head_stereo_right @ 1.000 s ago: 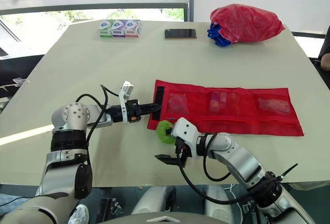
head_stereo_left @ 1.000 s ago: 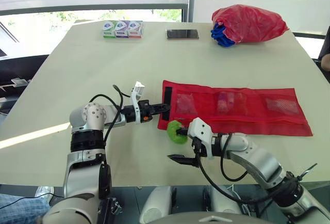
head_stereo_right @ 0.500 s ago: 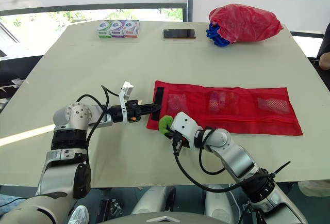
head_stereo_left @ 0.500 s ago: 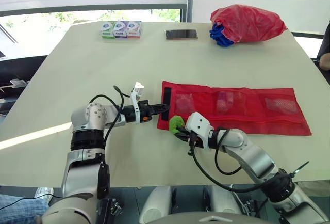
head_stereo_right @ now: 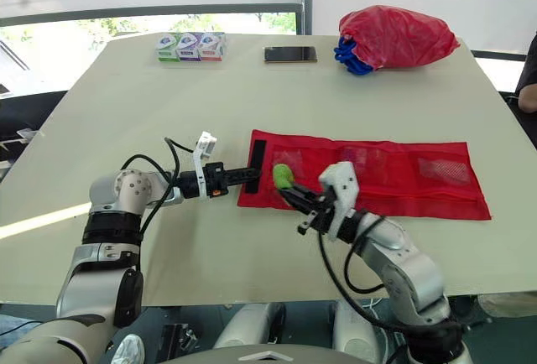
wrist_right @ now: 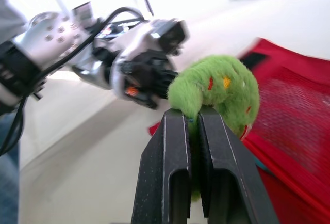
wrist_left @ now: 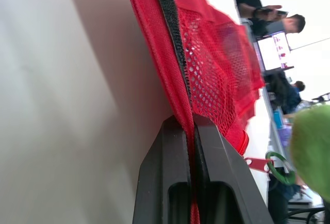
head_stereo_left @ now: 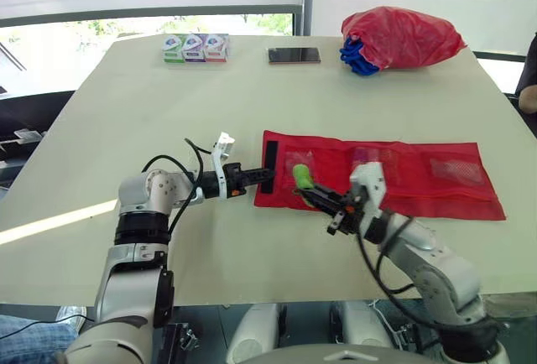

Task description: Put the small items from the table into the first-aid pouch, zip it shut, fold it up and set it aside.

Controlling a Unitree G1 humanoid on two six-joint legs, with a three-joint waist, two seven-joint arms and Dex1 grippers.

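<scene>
The left gripper [head_stereo_left: 265, 180] is closed flat on the left end of the red pouch [head_stereo_left: 419, 181], pinching that edge where it lies on the table [head_stereo_left: 117, 112]. Just right of it, the right gripper [head_stereo_left: 314, 194] is clamped on the green toy [head_stereo_left: 301, 176], held over the pouch's left end. This looks like the zipping step. Next, the toy, which hangs on the zip, needs pulling right along the pouch to shut its opening, though I cannot tell whether that opening gapes.

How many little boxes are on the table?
3, in a row at the table's far edge: green box, purple box, red box.
</scene>
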